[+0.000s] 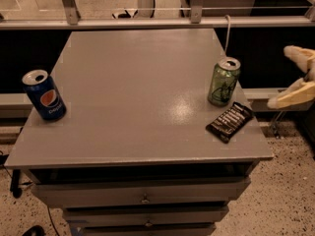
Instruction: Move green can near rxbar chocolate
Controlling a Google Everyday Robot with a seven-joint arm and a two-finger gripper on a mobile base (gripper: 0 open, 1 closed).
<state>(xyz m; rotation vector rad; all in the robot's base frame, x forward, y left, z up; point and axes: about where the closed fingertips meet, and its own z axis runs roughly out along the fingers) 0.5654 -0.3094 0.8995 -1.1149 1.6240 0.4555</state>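
- Green can (pixel 224 81) stands mid-right, just above the rxbar chocolate (pixel 230 121); placement looks done.
- Gripper (pixel 279 76) at far right edge, fingers spread wide, empty.

The surface (pixel 138 82) is seen as smooth grey board with a soft sheen, and a pale glare is reflected near the green can (pixel 224 81). That can is made of thin metal, satiny on its side and bare silver on top. The chocolate bar wrapper (pixel 230 121) is glossy black film. The blue can (pixel 44 95) is shiny painted metal. The gripper (pixel 279 77), held off the surface's right edge with fingers spread, looks matt and cream-coloured
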